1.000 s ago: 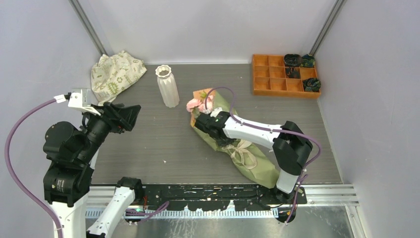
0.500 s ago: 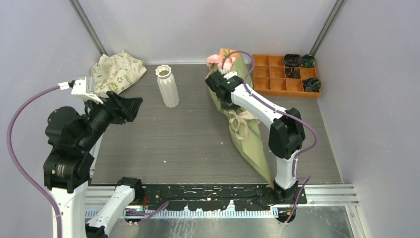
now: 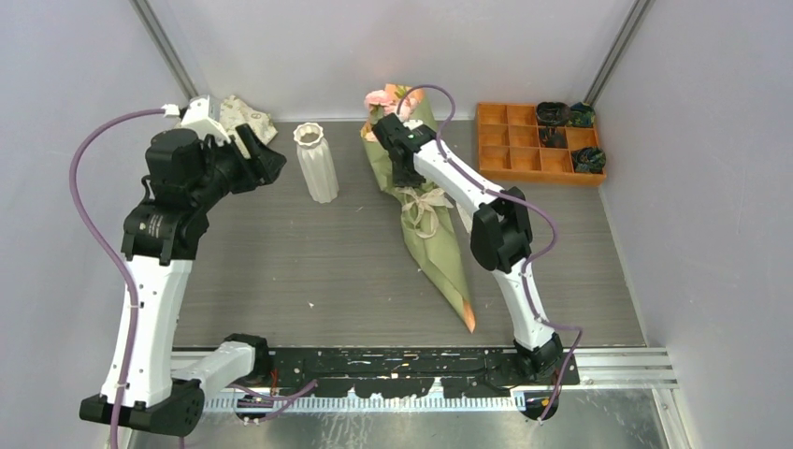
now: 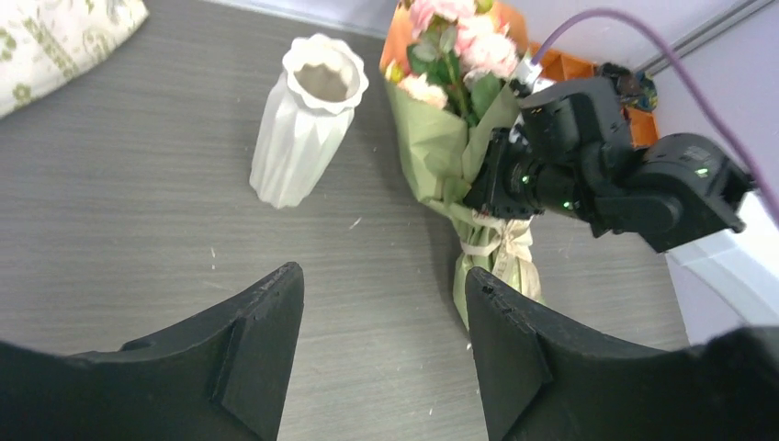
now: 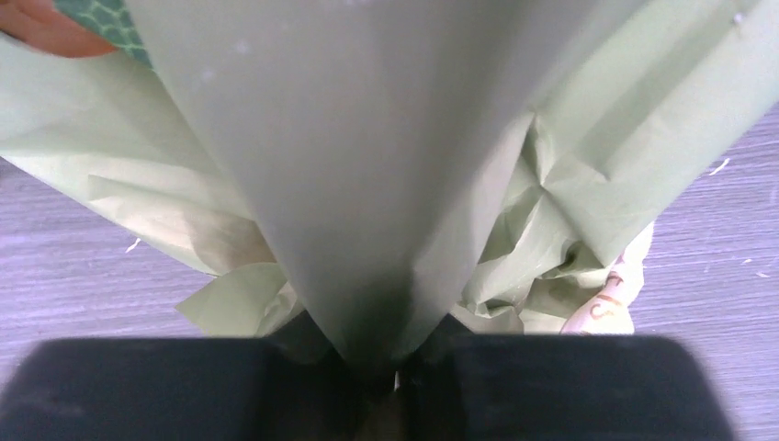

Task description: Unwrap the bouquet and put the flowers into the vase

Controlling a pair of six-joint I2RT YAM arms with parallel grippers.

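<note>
The bouquet (image 3: 432, 234), a long olive-green paper cone with a cream ribbon bow (image 3: 423, 201), stretches from the back of the table toward the front, its orange tip (image 3: 469, 323) nearest me. The flowers (image 3: 383, 97), pink and peach, stick out of its far end. My right gripper (image 3: 404, 173) is shut on the green paper (image 5: 395, 184) just below the blooms. The vase (image 3: 316, 164), white and ribbed, stands upright left of the bouquet. My left gripper (image 3: 266, 164) hovers open and empty just left of the vase; its dark fingers (image 4: 257, 349) frame bare table.
A cream patterned cloth bag (image 3: 241, 110) lies at the back left, partly behind the left arm. An orange compartment tray (image 3: 524, 154) with dark items sits at the back right. Grey walls close the table on three sides.
The right arm has swung the bouquet from the table's middle up and back, then leftward toward the vase. The left arm has dropped a little and reached toward the back, beside the vase.
</note>
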